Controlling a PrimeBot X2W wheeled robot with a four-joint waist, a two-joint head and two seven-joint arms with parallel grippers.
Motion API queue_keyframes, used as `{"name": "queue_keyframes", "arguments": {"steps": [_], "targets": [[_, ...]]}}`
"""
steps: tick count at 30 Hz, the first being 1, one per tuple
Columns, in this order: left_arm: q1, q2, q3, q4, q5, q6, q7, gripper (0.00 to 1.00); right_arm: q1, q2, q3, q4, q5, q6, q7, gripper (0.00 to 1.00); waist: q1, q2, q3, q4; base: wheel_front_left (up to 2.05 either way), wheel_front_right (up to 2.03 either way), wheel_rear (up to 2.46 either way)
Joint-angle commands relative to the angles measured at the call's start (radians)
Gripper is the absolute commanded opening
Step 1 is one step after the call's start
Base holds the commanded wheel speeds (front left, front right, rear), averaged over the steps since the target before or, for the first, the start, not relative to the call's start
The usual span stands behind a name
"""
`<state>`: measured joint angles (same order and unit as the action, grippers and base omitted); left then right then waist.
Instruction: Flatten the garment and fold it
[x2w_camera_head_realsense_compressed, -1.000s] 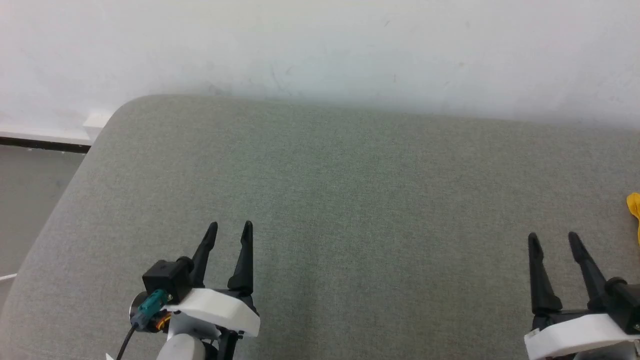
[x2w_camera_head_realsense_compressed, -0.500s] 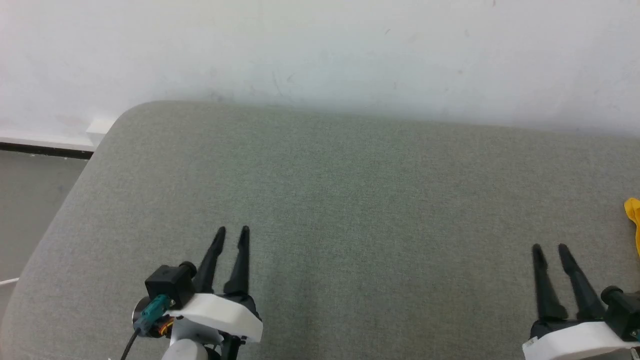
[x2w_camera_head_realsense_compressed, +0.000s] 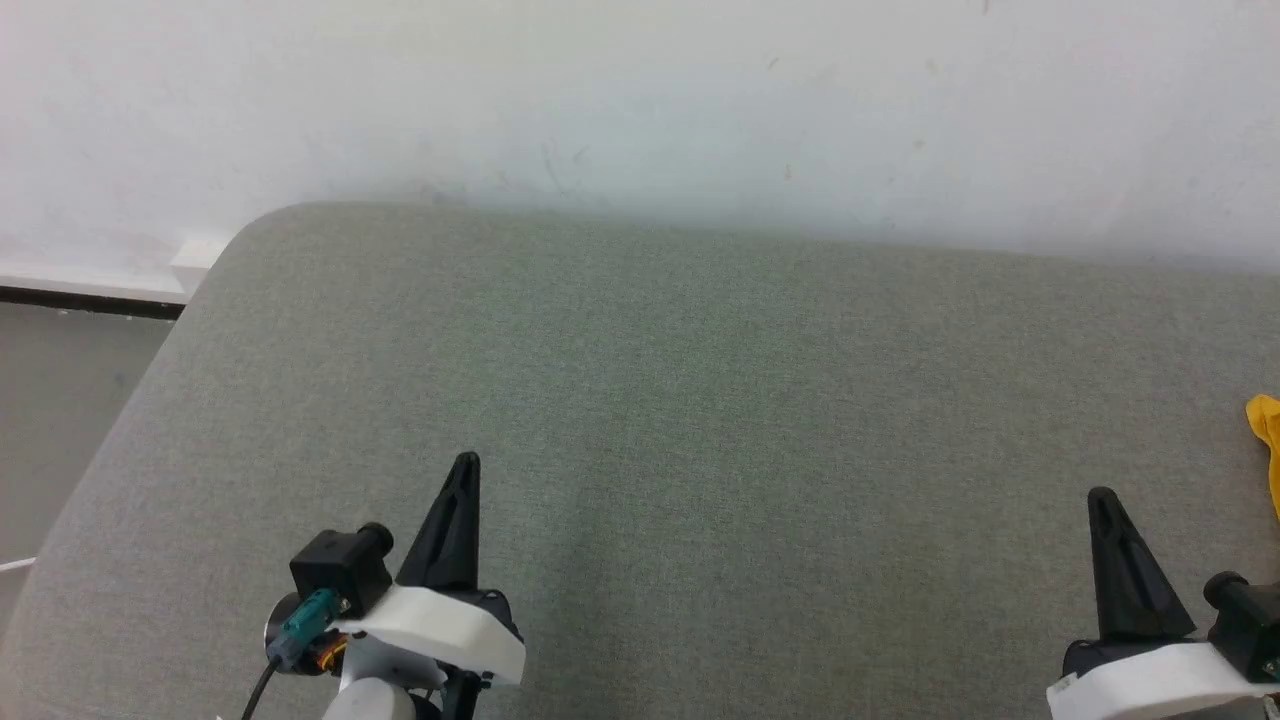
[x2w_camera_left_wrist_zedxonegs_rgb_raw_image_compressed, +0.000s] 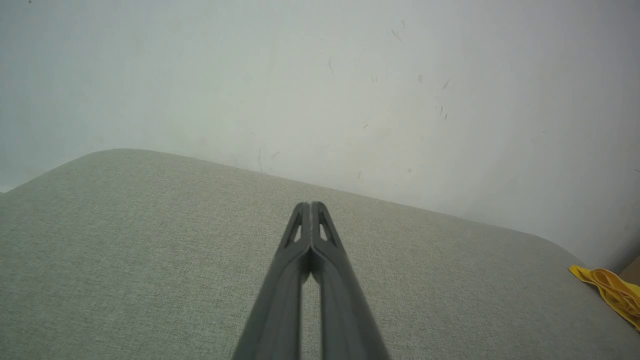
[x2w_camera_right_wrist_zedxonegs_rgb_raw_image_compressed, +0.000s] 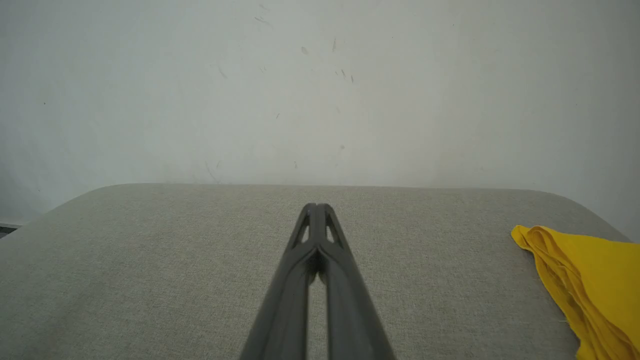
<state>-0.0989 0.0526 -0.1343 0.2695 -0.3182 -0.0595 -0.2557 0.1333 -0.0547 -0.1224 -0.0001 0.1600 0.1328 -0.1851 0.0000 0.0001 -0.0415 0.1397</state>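
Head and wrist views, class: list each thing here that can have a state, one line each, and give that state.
left gripper: shut, holding nothing.
right gripper: shut, holding nothing.
garment: lying in layered folds at the cushion's right end, not held, partly cut off by the frame.
cushion: flat and smooth.

A grey-green fabric-covered surface (x2w_camera_head_realsense_compressed: 700, 400) with rounded corners sits before a scuffed white wall (x2w_camera_head_realsense_compressed: 640, 100).

Head looks down, wrists face wall (x2w_camera_left_wrist_zedxonegs_rgb_raw_image_compressed: 320, 75), sharing cushion (x2w_camera_head_realsense_compressed: 700, 400)
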Motion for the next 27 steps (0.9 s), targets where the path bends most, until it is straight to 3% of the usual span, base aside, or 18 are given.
{"name": "queue_keyframes", "arguments": {"steps": [1, 27], "targets": [[0.002, 0.000, 0.002, -0.005, 0.005, 0.001, 0.004, 0.00, -0.002, 0.000, 0.002, 0.000, -0.003, 0.000, 0.003, 0.00, 0.0000, -0.0001, 0.001, -0.002, 0.00, 0.00, 0.00], [0.022, -0.001, 0.030, -0.060, 0.071, 0.013, 0.057, 0.00, -0.030, 0.001, 0.027, 0.000, -0.036, 0.000, 0.041, 0.00, 0.0000, -0.0001, 0.009, -0.031, 0.00, 0.00, 0.00]]}}
